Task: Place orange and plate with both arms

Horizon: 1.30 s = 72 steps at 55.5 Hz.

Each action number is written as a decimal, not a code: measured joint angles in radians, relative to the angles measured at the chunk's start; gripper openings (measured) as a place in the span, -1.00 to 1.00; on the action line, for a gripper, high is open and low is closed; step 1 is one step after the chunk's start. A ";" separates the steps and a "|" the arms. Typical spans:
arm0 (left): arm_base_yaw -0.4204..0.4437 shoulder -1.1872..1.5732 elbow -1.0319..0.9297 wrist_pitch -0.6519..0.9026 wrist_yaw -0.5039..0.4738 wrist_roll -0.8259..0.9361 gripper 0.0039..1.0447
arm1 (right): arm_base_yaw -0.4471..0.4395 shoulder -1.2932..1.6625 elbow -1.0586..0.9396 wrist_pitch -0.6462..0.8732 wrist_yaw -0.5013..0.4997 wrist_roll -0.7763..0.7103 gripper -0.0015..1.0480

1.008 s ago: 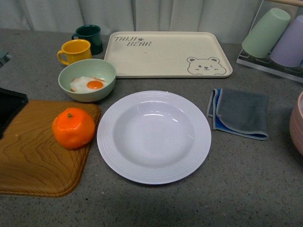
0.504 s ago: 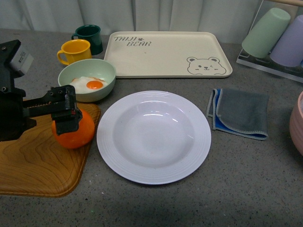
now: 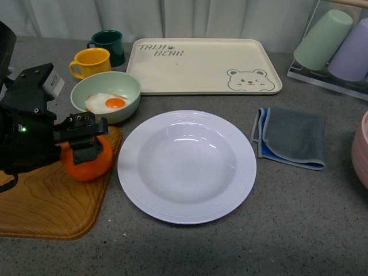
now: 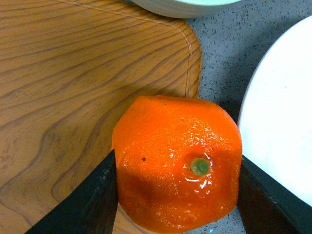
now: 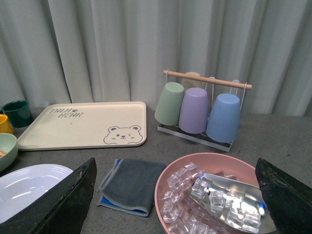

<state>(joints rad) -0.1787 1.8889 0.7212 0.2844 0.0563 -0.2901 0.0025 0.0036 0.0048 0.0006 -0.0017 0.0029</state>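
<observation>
The orange (image 3: 87,163) sits on the right corner of the wooden tray (image 3: 40,195), left of the white plate (image 3: 187,165). My left gripper (image 3: 86,141) is shut on the orange; in the left wrist view the black fingers (image 4: 87,204) press both sides of the orange (image 4: 175,165), green stem dot facing the camera. The plate's rim (image 4: 278,117) shows beside it. My right gripper (image 5: 175,195) is open, out of the front view, held above the table over a pink bowl; the plate's edge (image 5: 29,187) shows in its view.
A pale green bowl with a fried egg (image 3: 106,96), a yellow mug (image 3: 92,62), a dark green mug (image 3: 109,46), the cream bear tray (image 3: 204,66), a grey cloth (image 3: 290,137), a cup rack (image 3: 333,43) and a pink bowl of ice cubes (image 5: 214,195) stand around.
My left arm came in from the left, moved over the orange and closed on it. The orange and plate have stayed in place.
</observation>
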 joint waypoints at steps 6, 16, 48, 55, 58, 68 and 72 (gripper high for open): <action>-0.014 -0.050 -0.002 -0.005 -0.003 -0.003 0.03 | 0.000 0.000 0.000 0.000 0.000 0.000 0.82; -0.160 -0.151 -0.008 0.031 -0.031 -0.029 0.01 | 0.000 0.000 0.000 0.000 0.000 0.000 0.82; -0.377 0.142 0.174 0.040 -0.182 -0.021 -0.01 | 0.000 0.000 0.000 0.000 0.000 0.000 0.82; -0.378 0.164 0.185 0.034 -0.185 -0.019 0.04 | 0.000 0.000 0.000 0.000 0.000 0.000 0.82; -0.378 0.166 0.186 0.038 -0.189 -0.018 0.27 | 0.000 0.000 0.000 0.000 0.000 0.000 0.82; -0.371 0.145 0.178 0.039 -0.186 -0.019 0.91 | 0.000 0.000 0.000 0.000 0.000 0.000 0.82; -0.367 0.111 0.163 0.039 -0.183 -0.029 0.86 | 0.000 0.000 0.000 0.000 0.000 0.000 0.82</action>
<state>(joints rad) -0.5453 2.0003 0.8837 0.3229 -0.1272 -0.3187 0.0025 0.0036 0.0051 0.0006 -0.0017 0.0025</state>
